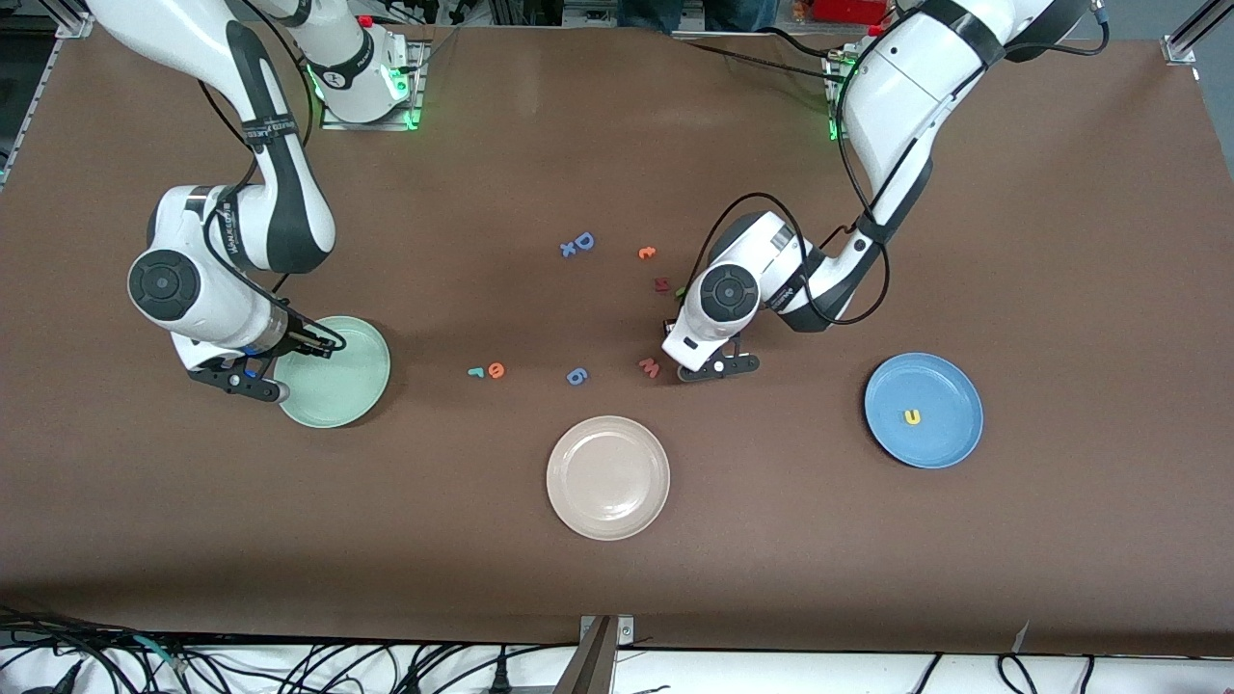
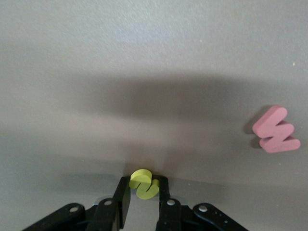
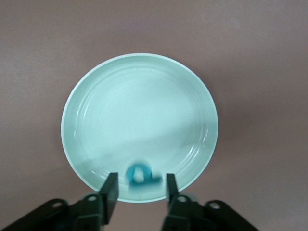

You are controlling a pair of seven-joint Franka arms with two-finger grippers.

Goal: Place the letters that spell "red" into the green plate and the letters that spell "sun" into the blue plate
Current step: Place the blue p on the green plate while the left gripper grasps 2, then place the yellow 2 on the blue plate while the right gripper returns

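My left gripper is down on the table, in the middle of the front view. Its fingers are pinched shut on the yellow "s". They only hold it by their very tips, so it may slip out when I lift it or carry it to the blue plate, where the yellow "u" lies. The pink "w" sits close by, and a low swing may knock it.

My right gripper hangs over the edge of the green plate with its fingers apart. The teal "d" shows between them. It looks blurry, so I think it is loose. It is right by the rim and may bounce out onto the table.
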